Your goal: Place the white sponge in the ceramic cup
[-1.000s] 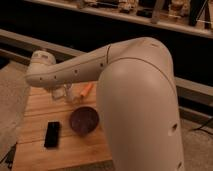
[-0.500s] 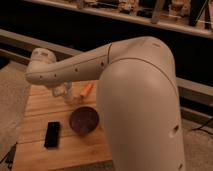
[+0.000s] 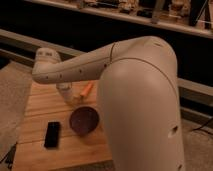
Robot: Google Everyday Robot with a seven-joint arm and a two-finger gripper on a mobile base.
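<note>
My pale arm (image 3: 80,67) reaches from the big shoulder on the right out to the left, over a wooden table (image 3: 35,107). My gripper (image 3: 65,93) hangs down from the arm's end, high over the back of the table, and it is shut. Whether it holds anything does not show. The white sponge and the ceramic cup are both hidden from this view.
A wide dark bowl (image 3: 83,120) sits mid-table, right of the gripper and nearer the front. A flat black phone (image 3: 51,134) lies front left. A small orange item (image 3: 87,89) rests just right of the gripper. Dark shelving runs along the back.
The arm's end and the gripper have shifted slightly to the right. The bowl, phone and orange item have not moved.
</note>
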